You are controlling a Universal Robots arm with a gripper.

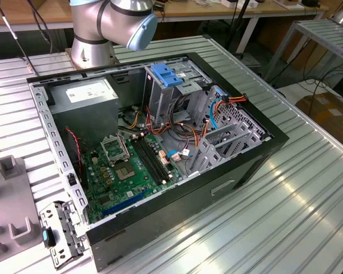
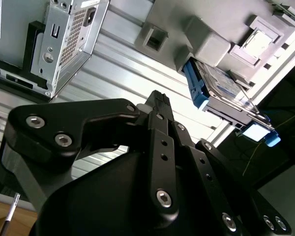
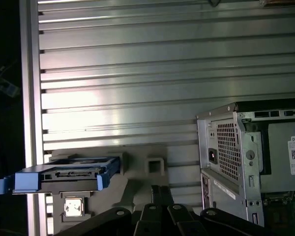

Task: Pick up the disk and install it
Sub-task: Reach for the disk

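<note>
Ribbed metal table [image 1: 308,188] bears an open computer case [image 1: 177,212] and grey fixture [image 1: 14,197].

Pincer [image 3: 160,189] body cropped in first wrist view

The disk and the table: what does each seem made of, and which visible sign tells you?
The disk: matte bright blue rails, likely moulded plastic; dark body, probably metal. The table: silvery ribbed slats with streaky glare, probably bare aluminium.

The disk [image 3: 64,178] is a flat dark drive edged with bright blue rails [image 2: 194,84]. It stands upright in a grey holder [image 3: 137,183] at the ribbed metal table's [image 3: 137,73] edge.
</note>
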